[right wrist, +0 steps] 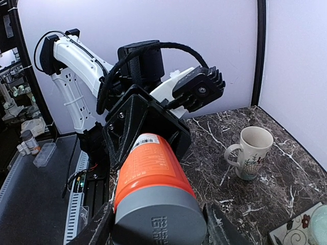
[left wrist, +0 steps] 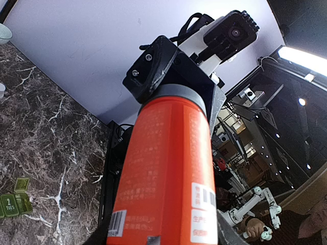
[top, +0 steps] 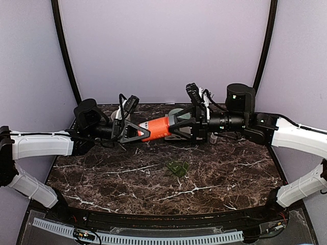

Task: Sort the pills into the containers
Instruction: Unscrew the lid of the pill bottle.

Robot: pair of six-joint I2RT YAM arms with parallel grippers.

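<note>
Orange bottle (left wrist: 168,168) fills the left wrist view, right gripper (left wrist: 176,94) clamped on its grey cap (left wrist: 179,99); pill-box strip (left wrist: 14,201) lies on bench (left wrist: 51,127). Right wrist: left gripper (right wrist: 148,143) grasps the bottle's base. Top: bottle horizontal above bench, strip below, nearer the arm bases.

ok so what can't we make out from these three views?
- Pills: none visible in any view; the orange bottle is opaque.
- Pill-box strip: too small in the top view to see its contents; cut off by the left edge in the left wrist view.
- Bottle label: print too small and blurred to read in the right wrist view.
- Mug: its own rim hides the bottom in the right wrist view.
</note>
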